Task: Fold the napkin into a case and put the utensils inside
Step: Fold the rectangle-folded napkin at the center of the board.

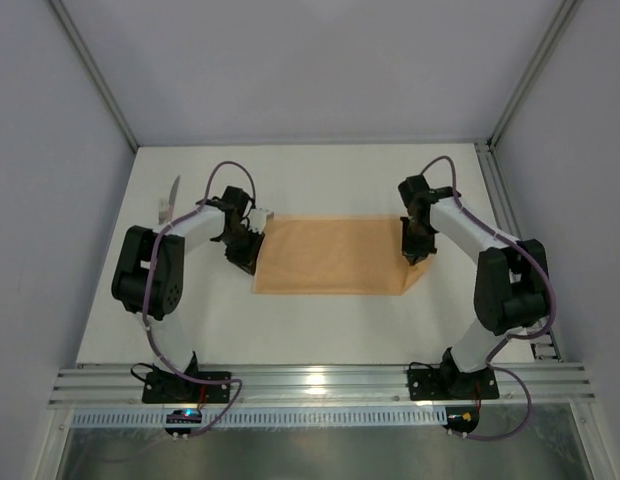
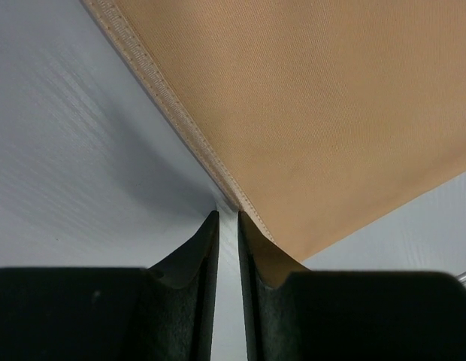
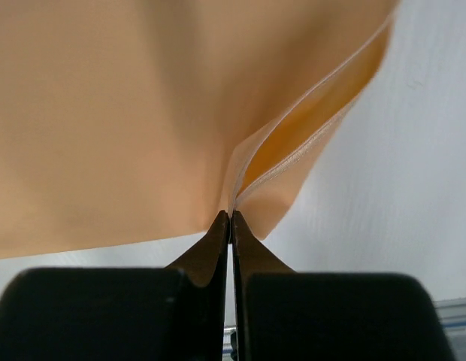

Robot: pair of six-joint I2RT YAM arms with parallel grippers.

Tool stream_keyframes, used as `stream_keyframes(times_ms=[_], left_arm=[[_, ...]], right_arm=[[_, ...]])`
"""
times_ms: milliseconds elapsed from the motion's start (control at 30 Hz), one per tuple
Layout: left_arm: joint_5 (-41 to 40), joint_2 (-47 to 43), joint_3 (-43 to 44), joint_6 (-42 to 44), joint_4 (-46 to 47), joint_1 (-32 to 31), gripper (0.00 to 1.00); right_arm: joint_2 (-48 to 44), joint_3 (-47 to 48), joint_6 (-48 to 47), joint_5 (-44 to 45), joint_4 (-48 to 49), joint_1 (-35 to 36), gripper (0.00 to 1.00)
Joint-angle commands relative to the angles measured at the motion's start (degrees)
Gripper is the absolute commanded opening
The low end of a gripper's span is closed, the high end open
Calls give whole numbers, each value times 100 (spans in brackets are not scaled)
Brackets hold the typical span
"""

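The peach-orange napkin [image 1: 335, 255] lies folded into a flat rectangle in the middle of the table. My left gripper [image 1: 244, 250] sits at its left edge. In the left wrist view the gripper [image 2: 228, 214] has its jaws a narrow gap apart with bare table between them, and the napkin's hemmed edge [image 2: 316, 113] runs just beside the right finger. My right gripper [image 1: 416, 245] is at the napkin's right edge. In the right wrist view it [image 3: 231, 214] is shut on the doubled hem of the napkin [image 3: 105, 113], which is raised there. A utensil with a silver blade [image 1: 170, 198] lies at the far left.
The white table [image 1: 320, 330] is walled by grey panels on the left, right and back. A metal rail [image 1: 320, 382] runs along the near edge by the arm bases. A white connector [image 1: 258, 215] sticks out beside the left wrist.
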Motion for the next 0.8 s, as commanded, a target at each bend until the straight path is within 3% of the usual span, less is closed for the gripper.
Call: stream_keyframes(times_ms=[0,400,767], left_arm=[[168,-33,-141,-125,251,-12,17],[300,90,-343,-125,375,58,12],[475,125,-405,-99,401,260,8]], right_arm=[[388,657,191,293,-343,777,3],[2392,3565,481,266,-774,2983,3],[2683,4121,534,-120,340,3933,3]])
